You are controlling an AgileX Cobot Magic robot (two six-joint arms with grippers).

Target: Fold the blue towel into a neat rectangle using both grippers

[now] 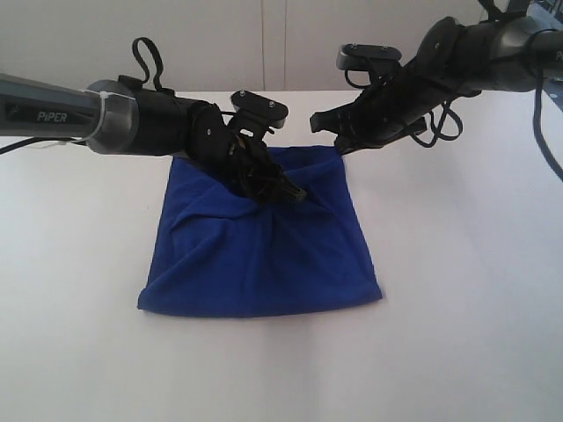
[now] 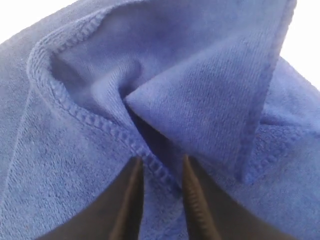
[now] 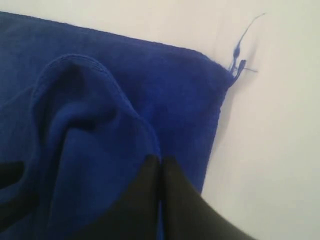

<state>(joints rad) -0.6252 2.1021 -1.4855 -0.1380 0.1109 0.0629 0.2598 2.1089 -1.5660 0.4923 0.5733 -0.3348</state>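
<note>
The blue towel (image 1: 264,255) lies folded over on the white table, bunched into creases near its far edge. My left gripper (image 1: 295,193) is down on that bunched part. In the left wrist view its jaws (image 2: 161,165) stand apart, open, with a stitched hem of the towel (image 2: 200,90) running between them, not pinched. My right gripper (image 1: 317,121) hangs above the towel's far right corner, holding the cloth. In the right wrist view it (image 3: 161,160) is shut on the towel's edge.
The white table (image 1: 457,308) spreads bare around the towel on all sides. A loose blue thread (image 3: 240,50) trails from the towel's corner onto the table. A pale wall stands behind the table's far edge.
</note>
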